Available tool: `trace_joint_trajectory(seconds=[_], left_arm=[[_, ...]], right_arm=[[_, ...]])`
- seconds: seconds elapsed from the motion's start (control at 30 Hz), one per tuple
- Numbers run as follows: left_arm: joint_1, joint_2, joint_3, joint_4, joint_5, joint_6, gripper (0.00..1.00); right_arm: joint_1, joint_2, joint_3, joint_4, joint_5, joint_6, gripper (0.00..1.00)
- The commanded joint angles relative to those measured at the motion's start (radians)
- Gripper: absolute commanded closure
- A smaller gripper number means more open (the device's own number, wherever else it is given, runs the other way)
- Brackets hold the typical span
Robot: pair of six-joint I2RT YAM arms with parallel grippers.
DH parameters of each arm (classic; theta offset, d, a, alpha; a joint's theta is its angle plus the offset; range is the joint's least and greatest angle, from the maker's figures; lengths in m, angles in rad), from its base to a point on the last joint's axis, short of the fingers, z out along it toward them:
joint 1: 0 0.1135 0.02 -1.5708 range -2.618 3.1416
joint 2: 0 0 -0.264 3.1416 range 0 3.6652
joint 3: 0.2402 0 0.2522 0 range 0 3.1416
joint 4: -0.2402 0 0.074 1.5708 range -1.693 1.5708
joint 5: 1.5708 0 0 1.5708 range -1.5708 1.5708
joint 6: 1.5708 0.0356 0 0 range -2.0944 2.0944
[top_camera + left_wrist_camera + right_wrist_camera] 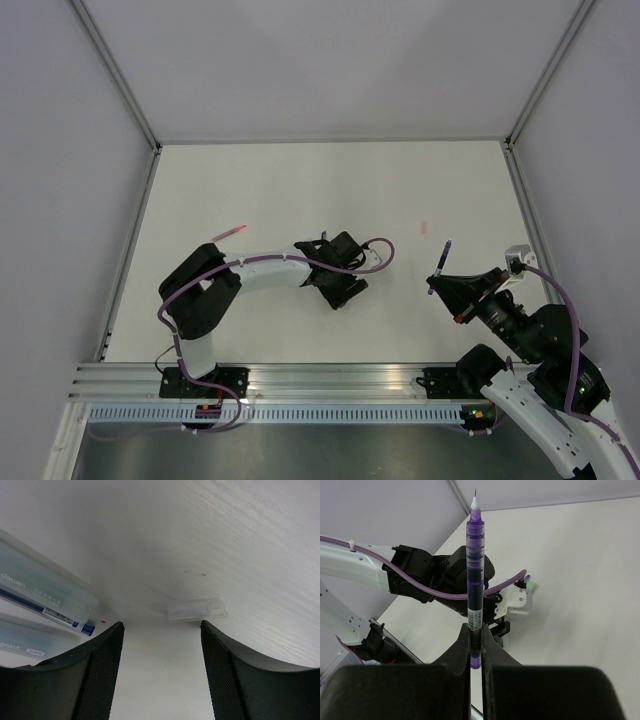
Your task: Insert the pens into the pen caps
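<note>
My right gripper (pixel 476 635) is shut on a purple pen (pixel 474 575), held upright above the table with its bare tip up. It also shows in the top view (pixel 444 255), in the right gripper (pixel 437 281). My left gripper (pixel 161 625) is open and low over the table. A clear, pale pen cap (pixel 196 609) lies just beyond its fingertips. A blue pen (pixel 47 611) in a clear barrel lies to the left. In the top view the left gripper (pixel 338 280) is mid-table. A red-pink pen (pixel 230 233) lies to its left and a pinkish cap (pixel 424 227) to its right.
A second pale pen barrel (pixel 30 641) lies by the blue pen. A mint green piece (pixel 533 586) shows beside the left arm's white wrist mount. Metal frame posts (pixel 120 70) and white walls bound the table. A rail (pixel 300 380) runs along the near edge.
</note>
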Motion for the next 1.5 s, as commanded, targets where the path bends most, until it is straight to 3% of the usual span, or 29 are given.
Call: trace_joint_trajectory(seconds=[0.0, 0.1, 0.17, 0.33, 0.4, 0.57, 0.63, 0.77, 0.87, 1.0, 1.27, 1.47], left_arm=[[-0.003, -0.015, -0.023, 0.02, -0.049, -0.047, 0.31], [-0.002, -0.05, 0.01, -0.022, -0.167, -0.168, 0.3], [0.003, -0.063, 0.064, -0.078, -0.276, -0.325, 0.3], [0.004, -0.066, 0.165, -0.154, -0.192, -0.661, 0.29], [0.006, -0.063, 0.193, -0.178, -0.142, -0.726, 0.31], [0.006, -0.057, 0.259, -0.326, -0.239, -1.157, 0.32], [0.004, 0.002, 0.312, -0.42, -0.197, -1.29, 0.35], [0.003, 0.095, 0.382, -0.485, -0.135, -1.403, 0.39], [0.003, 0.097, 0.368, -0.474, -0.163, -1.496, 0.44], [0.0, 0.083, 0.331, -0.445, -0.145, -1.588, 0.44], [-0.003, 0.148, 0.353, -0.479, -0.169, -1.66, 0.45], [-0.002, 0.14, 0.273, -0.404, -0.172, -1.693, 0.49]], right_arm=[[0.001, 0.0, 0.002, 0.005, 0.006, -0.006, 1.0], [0.002, 0.0, 0.01, 0.0, 0.008, -0.009, 1.0], [0.002, 0.001, 0.017, -0.003, 0.008, -0.011, 1.0], [0.002, -0.005, 0.024, 0.001, 0.005, 0.002, 1.0], [0.002, -0.009, 0.022, 0.0, 0.003, 0.005, 1.0], [0.002, -0.023, 0.025, -0.008, 0.011, 0.008, 1.0], [0.002, -0.029, 0.036, -0.02, 0.021, 0.003, 1.0], [0.002, -0.037, 0.05, -0.032, 0.022, 0.005, 1.0], [0.002, -0.048, 0.056, -0.048, 0.022, 0.002, 1.0], [0.002, -0.055, 0.065, -0.064, 0.047, -0.014, 1.0], [0.002, -0.055, 0.093, -0.094, 0.057, -0.035, 1.0], [0.002, -0.058, 0.093, -0.097, 0.045, -0.037, 1.0]])
